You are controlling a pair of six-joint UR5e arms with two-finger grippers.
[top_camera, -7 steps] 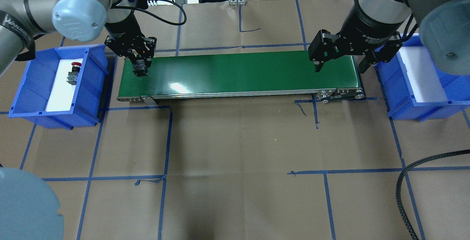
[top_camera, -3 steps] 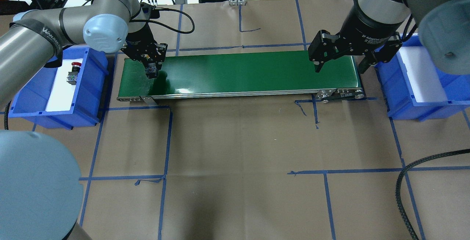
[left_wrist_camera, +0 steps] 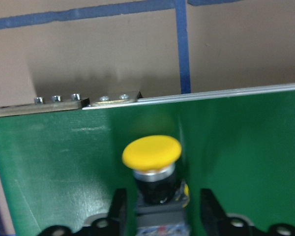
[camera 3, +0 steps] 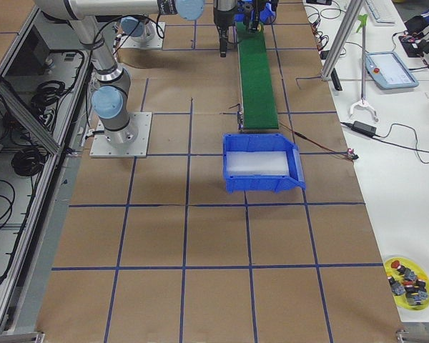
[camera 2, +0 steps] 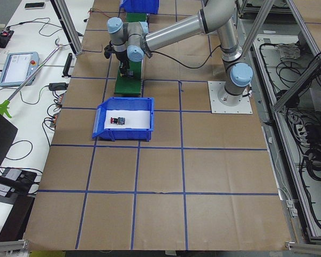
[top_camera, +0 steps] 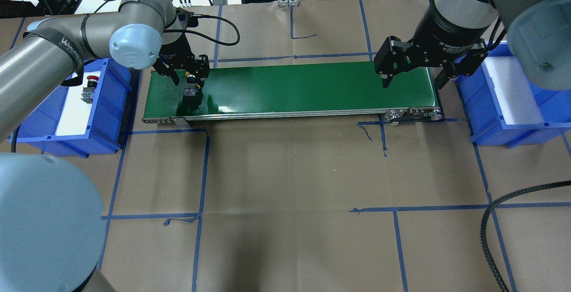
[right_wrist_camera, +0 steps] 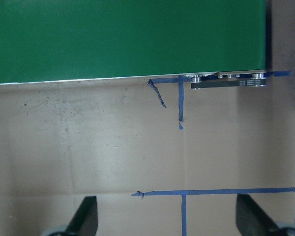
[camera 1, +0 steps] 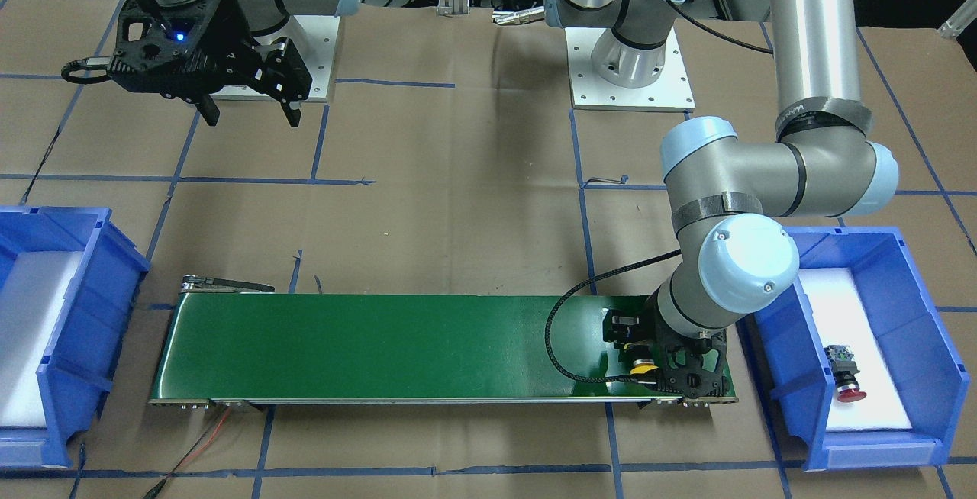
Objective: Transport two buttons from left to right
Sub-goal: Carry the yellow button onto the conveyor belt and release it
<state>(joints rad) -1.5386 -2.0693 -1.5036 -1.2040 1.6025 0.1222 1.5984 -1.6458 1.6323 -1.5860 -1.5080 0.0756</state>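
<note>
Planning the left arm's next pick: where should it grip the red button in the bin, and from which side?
Probably its grey block, from above. The red button lies on its side on the white pad, so the block's flat faces suit a pinch better than the round cap, and the walls of the blue bin bar side approaches.

Brown-papered table (top_camera: 290, 171) with blue tape grid (top_camera: 203, 171) is loaded with green conveyor (top_camera: 303, 89), one end under left gripper (top_camera: 191, 82), blue bin (top_camera: 107, 113) just outboard of it, second bin (top_camera: 490, 118) beside right gripper (top_camera: 414, 85).
</note>
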